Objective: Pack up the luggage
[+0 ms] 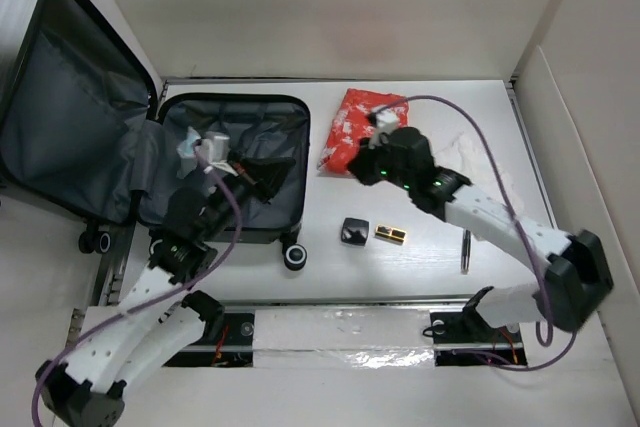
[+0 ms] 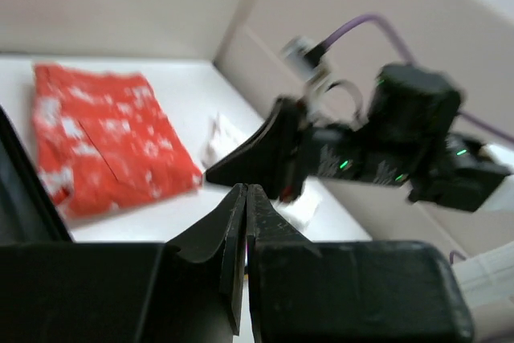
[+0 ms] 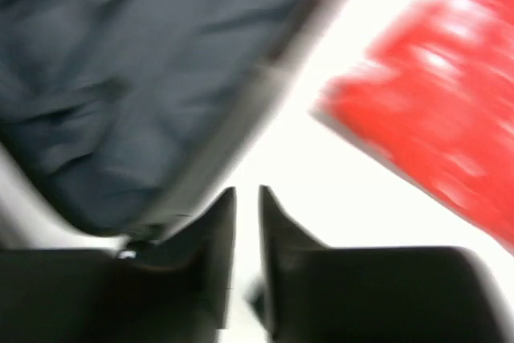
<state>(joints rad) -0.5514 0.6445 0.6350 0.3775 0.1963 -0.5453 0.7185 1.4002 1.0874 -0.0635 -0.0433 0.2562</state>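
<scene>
The luggage (image 1: 285, 117) lies open at the left, its lid (image 1: 70, 97) leaning up and its dark grey lining showing. A white-and-blue thing (image 1: 193, 147) lies in its base. My left gripper (image 1: 248, 175) hangs over the base, shut and empty; in the left wrist view (image 2: 245, 192) its jaws touch. My right gripper (image 1: 362, 162) is well above the table, over the front edge of the red-and-white packet (image 1: 355, 127). In the right wrist view (image 3: 246, 193) its jaws stand a narrow gap apart with nothing between. The luggage rim (image 3: 265, 94) lies left of them and the packet (image 3: 434, 102) to the right.
A small black box (image 1: 353, 231), a gold-and-black tube (image 1: 390, 234) and a pen (image 1: 466, 250) lie on the table in front of the right arm. A crumpled white cloth (image 1: 470, 147) lies behind it. Walls enclose the table at the back and right.
</scene>
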